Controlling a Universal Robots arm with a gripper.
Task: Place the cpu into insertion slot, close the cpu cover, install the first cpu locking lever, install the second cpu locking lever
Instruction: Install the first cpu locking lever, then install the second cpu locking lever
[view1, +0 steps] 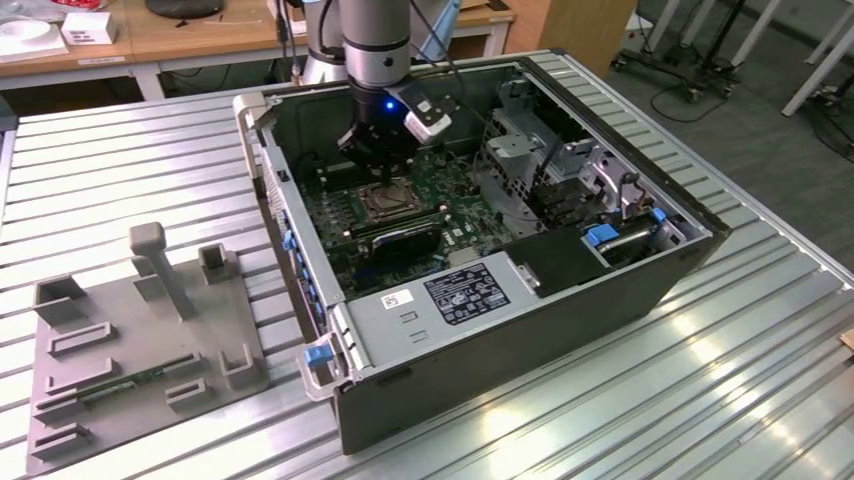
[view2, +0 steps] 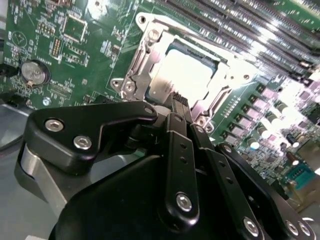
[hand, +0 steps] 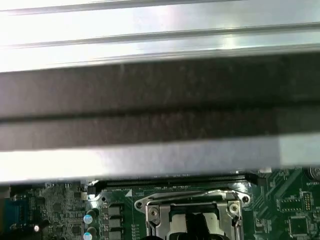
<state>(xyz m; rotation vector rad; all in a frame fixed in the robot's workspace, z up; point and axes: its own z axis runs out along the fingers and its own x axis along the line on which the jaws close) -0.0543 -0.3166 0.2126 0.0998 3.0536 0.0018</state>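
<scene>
Ribbed metal table (view1: 120, 160); open computer case (view1: 534, 330); grey fixture plate (view1: 134, 370)

Shiny metal cpu cover (view2: 150, 55), glossy cpu (view2: 181, 75), matt black end effector (view2: 176, 102)

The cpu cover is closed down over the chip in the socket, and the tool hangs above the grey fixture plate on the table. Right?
Not quite. The cpu cover does lie over the cpu, as the second wrist view shows, but the tool hangs over the socket inside the open computer case, not above the grey fixture plate; see the exterior view.
</scene>
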